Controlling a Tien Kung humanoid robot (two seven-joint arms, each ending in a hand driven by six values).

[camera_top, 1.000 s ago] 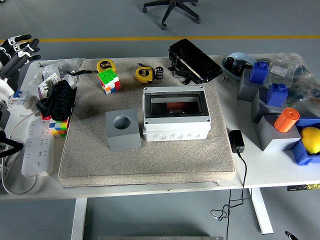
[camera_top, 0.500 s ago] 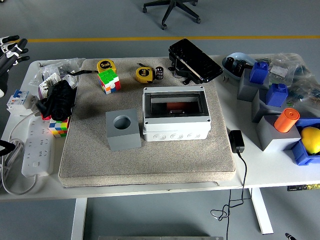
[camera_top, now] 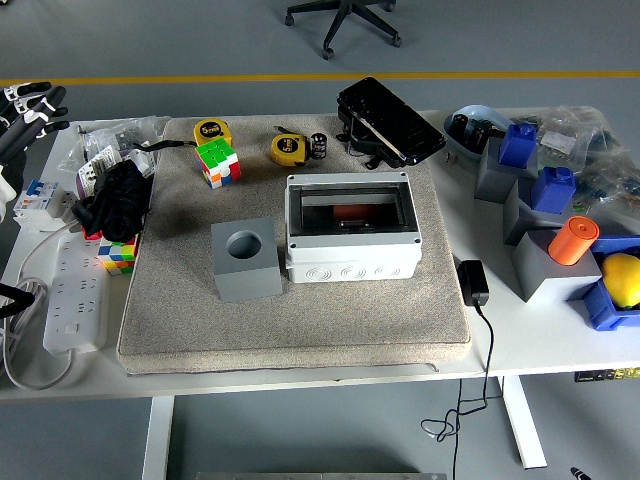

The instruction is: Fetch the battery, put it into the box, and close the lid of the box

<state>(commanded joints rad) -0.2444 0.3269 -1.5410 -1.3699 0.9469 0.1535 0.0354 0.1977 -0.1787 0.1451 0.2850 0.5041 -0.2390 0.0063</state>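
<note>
- My left hand (camera_top: pixel 28 108) sits at the far left edge, off the table's corner, fingers spread loosely and holding nothing; only the fingertips and part of the arm are in frame.
- My right hand does not appear.
- A white power strip (camera_top: pixel 72 292) lies on the bare table (camera_top: pixel 520 335) at the left, beside the mat.
- A black bundle (camera_top: pixel 115 200) rests at the mat's left edge, with a small cube (camera_top: pixel 116 254) just in front of it.
- The grey mat (camera_top: pixel 300 320) covers the middle of the table.
- At its far left stand a yellow tape (camera_top: pixel 211 131) and a second cube (camera_top: pixel 218 161), nearly touching.
- A grey block (camera_top: pixel 245 259) with a round hole in its top sits left of the box, just beside it.
- A second tape (camera_top: pixel 287 149) lies at the mat's far edge, with the battery (camera_top: pixel 319 145), a small dark cylinder, standing upright just to its right.
- The box (camera_top: pixel 350 227) sits at mid-mat, well in front of the battery. Its opening faces up and something reddish shows inside; I cannot tell what.
- A black object lies tilted beyond the box.
- A black adapter (camera_top: pixel 472 282) lies just off the mat's right edge, cable trailing over the near table edge.
- At far right are grey blocks (camera_top: pixel 520 200), blue parts (camera_top: pixel 552 185), an orange cylinder (camera_top: pixel 571 240) and a yellow ball (camera_top: pixel 622 278).
</note>
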